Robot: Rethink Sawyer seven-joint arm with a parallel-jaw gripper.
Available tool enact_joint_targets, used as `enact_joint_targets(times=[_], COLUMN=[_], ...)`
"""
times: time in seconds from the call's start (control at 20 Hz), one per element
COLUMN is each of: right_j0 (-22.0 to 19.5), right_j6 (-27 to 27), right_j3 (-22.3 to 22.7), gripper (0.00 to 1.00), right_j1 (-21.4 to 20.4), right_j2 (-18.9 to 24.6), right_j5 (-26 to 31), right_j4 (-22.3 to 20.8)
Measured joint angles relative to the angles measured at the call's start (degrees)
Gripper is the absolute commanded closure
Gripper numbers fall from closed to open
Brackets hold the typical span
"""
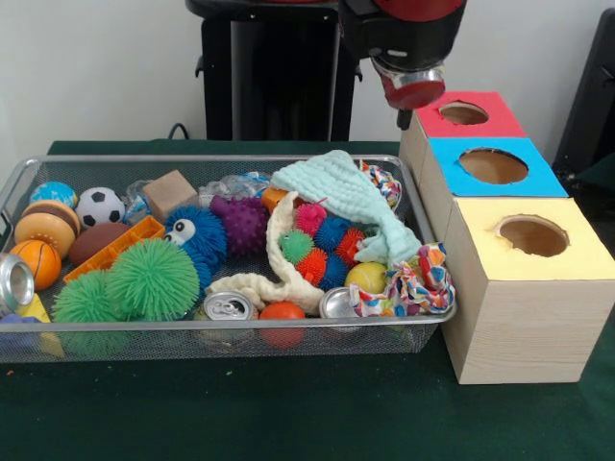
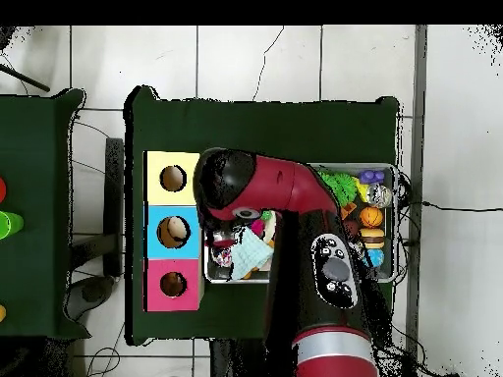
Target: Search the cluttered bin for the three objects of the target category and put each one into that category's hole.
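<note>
The silver wire-mesh bin (image 1: 288,158) lies on the green table, full of clutter: green spiky balls (image 1: 152,279), a purple spiky ball (image 1: 244,224), a soccer ball (image 1: 100,206), drink cans (image 1: 229,306), a mint cloth (image 1: 348,197) and patterned fabric rings (image 1: 415,283). To its right stand three wooden boxes with holes, topped red (image 1: 466,113), blue (image 1: 492,165) and yellow (image 1: 534,235). My gripper (image 1: 405,117) hangs above the bin's far right corner, beside the red box, with nothing visibly in it. In the overhead view the gripper (image 2: 224,239) is over the bin's edge next to the blue box (image 2: 173,232).
In the overhead view my arm (image 2: 295,191) covers much of the bin (image 2: 385,167). A pale object shows inside the blue box's hole (image 2: 175,231). The boxes stand tight against the bin's side. A second green table (image 2: 34,211) stands at the left.
</note>
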Motion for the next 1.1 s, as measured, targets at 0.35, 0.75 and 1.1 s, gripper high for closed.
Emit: enact_joint_targets(times=[0.35,0.75,1.1], right_j0=[-0.93,-3.49,-3.96], right_j6=[0.0,0.0,0.0], right_j3=[5.21,7.72,8.63], gripper=[0.0,0.0,0.0], right_j1=[-4.1,-5.97,-5.95], right_j2=[0.0,0.06,1.15], right_j5=[0.48,0.35,-2.65], right_j4=[-3.19,-7.75,-9.86])
